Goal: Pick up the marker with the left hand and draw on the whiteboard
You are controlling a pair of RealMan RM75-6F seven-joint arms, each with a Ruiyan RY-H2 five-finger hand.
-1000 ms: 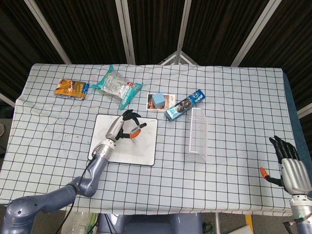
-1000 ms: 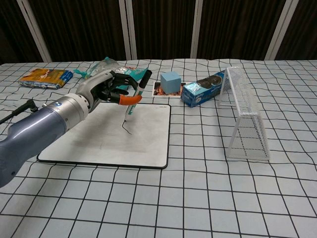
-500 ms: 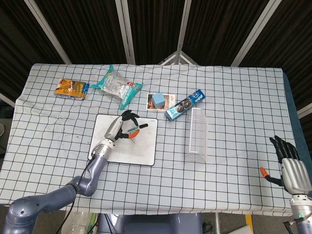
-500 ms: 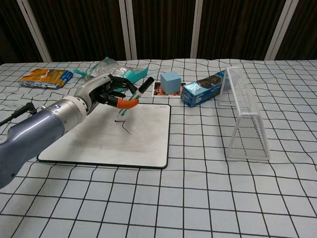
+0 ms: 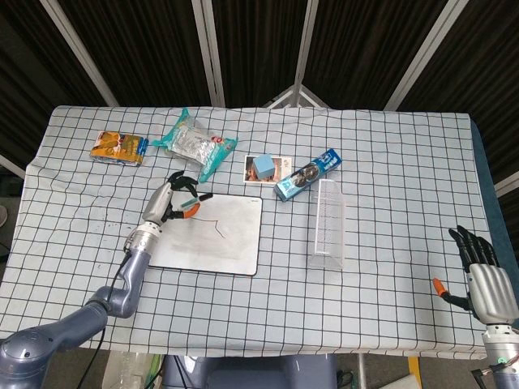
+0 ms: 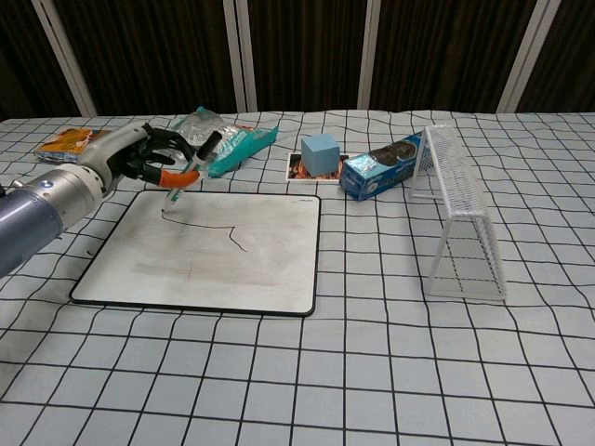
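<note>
The whiteboard (image 5: 219, 243) (image 6: 232, 269) lies flat on the checked cloth and carries a thin black line running from its middle toward its far left corner. My left hand (image 5: 173, 201) (image 6: 139, 160) grips the marker (image 6: 191, 170) (image 5: 191, 204), tilted, with its tip down on the board's far left corner at the end of that line. My right hand (image 5: 483, 279) hangs off the table's near right edge with fingers straight and apart, holding nothing. It does not show in the chest view.
A teal snack bag (image 6: 223, 139) lies just behind the left hand. A yellow packet (image 5: 118, 147) sits at far left, a blue cube on a card (image 6: 318, 153) and a cookie box (image 6: 381, 167) behind the board, a wire rack (image 6: 460, 214) to the right.
My left hand has swept the marker from the board's middle to its far left corner, leaving a longer black line behind it. The right hand has not moved.
</note>
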